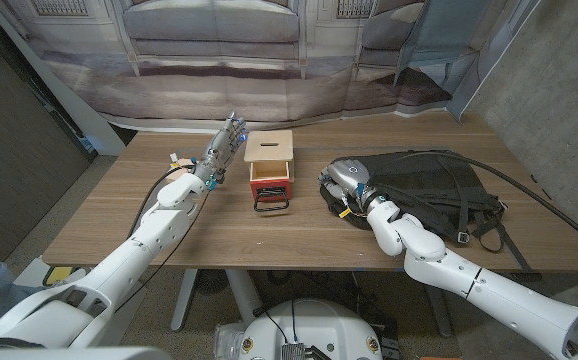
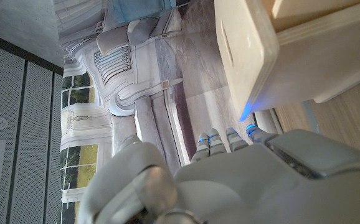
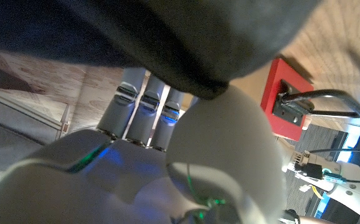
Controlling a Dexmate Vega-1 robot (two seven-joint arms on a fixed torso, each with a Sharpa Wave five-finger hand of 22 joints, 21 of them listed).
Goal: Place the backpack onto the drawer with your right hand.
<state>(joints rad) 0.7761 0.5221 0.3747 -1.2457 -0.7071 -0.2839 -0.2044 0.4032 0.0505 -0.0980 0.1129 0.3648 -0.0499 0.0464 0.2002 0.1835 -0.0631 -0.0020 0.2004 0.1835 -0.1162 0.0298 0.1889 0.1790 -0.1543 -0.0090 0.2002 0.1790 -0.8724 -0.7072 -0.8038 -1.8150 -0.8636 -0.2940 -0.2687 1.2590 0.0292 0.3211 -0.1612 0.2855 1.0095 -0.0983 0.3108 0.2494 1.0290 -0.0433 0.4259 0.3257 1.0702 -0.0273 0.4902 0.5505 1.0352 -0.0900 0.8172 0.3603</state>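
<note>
1. The backpack, black and slumped, lies on the tabletop on the robot's right side, just beside the small wooden drawer but not on it; straps trail off its far side toward the tabletop's edge.
2. The right robot hand sits at the backpack's near-left end. In the right wrist view its fingers run up under dark fabric and the thumb side presses against that fabric, so it looks to be closing on the bag. Whether it has a firm hold I cannot tell.
3. The left robot hand stands just left of the drawer with its fingers extended, holding nothing. The left wrist view shows the drawer's pale wooden side close to its fingertips; contact cannot be judged.
4. Step in hand, as I judge it: the grasp. The bag is not yet lifted.
5. The next move calls for a secure grip on a bunch of fabric or a strap, a lift high enough for the sagging body to clear the drawer's top, a carry toward the robot's left, and a release centred on the top.
6. Risks: the bag is far larger than the drawer, so it may drape or slide off, and the loose straps could snag the metal handle on the red drawer front.
7. Count: one backpack, one drawer with one handle, two robot hands, one tabletop.
</note>
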